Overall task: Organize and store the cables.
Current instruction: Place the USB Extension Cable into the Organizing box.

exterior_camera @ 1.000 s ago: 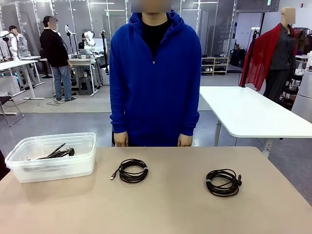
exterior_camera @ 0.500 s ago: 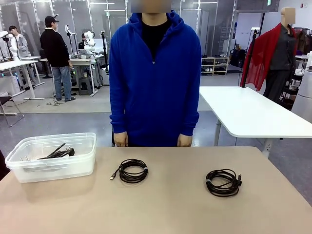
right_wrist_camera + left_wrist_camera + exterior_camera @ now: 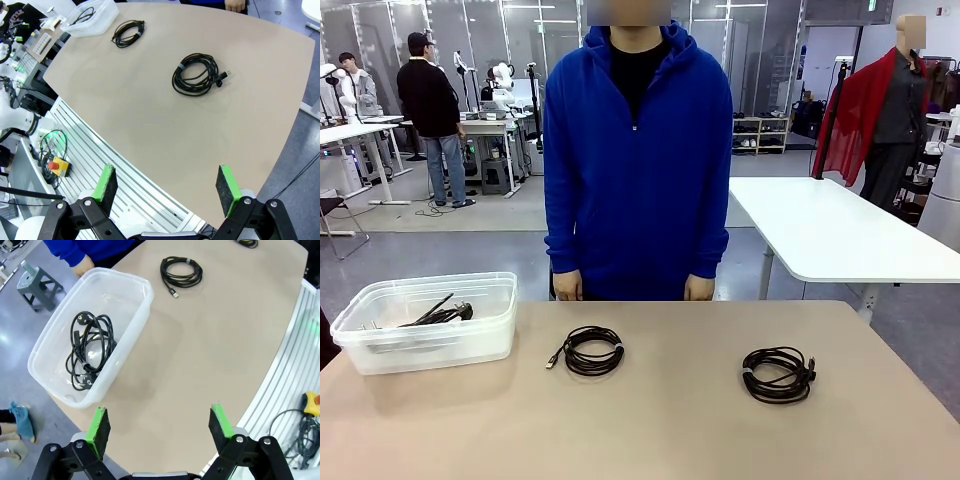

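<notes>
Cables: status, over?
Left gripper open, right gripper open, both empty. Cables in the tub; middle coil and right coil loose on the table. Person at far edge, not touching them.

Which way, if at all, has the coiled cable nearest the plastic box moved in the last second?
No. The coiled cable lies just as far from the plastic box as before.

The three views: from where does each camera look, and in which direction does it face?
Front view: robot's side of the table, facing across to the person.
Left wrist view: above the table, looking down on the clear bin; open left hand at bottom.
Right wrist view: above the near edge, looking down at the larger coil; open right hand at bottom.
Shared: all three show the smaller coil.
</notes>
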`<state>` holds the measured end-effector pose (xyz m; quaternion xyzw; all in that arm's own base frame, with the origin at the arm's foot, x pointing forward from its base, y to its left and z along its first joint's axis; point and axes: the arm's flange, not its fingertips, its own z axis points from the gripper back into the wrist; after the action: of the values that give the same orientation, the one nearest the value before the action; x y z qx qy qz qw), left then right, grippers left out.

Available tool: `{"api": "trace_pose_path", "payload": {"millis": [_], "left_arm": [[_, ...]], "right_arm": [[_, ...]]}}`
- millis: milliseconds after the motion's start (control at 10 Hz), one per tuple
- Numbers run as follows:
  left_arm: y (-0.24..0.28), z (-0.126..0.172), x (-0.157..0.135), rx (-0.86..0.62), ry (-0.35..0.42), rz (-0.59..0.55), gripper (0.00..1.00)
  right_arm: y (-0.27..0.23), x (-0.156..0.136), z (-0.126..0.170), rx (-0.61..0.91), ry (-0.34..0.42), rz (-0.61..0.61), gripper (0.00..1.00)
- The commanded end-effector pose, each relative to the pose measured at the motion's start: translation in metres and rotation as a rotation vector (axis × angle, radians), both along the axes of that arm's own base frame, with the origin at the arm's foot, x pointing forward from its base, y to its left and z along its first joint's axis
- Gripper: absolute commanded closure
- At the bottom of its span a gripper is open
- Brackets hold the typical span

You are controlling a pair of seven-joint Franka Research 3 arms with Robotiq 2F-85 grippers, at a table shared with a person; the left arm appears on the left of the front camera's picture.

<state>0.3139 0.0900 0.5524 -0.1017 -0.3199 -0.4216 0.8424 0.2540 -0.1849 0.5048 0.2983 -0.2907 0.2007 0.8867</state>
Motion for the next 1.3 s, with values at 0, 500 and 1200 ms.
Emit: {"api": "trace_pose_path", "payload": {"millis": [0,500,1200], "left_arm": [[-0.001,0.000,-0.003,0.008,-0.009,-0.016,0.00],[-0.001,0.000,-0.003,0.008,-0.009,-0.016,0.00],[-0.022,0.011,-0.003,0.055,-0.017,-0.033,0.00]], "right_arm": [[-0.001,0.000,0.001,0.008,-0.018,0.011,0.00],[-0.001,0.000,0.001,0.008,-0.018,0.011,0.00],[-0.001,0.000,0.001,0.008,-0.018,0.011,0.00]]}}
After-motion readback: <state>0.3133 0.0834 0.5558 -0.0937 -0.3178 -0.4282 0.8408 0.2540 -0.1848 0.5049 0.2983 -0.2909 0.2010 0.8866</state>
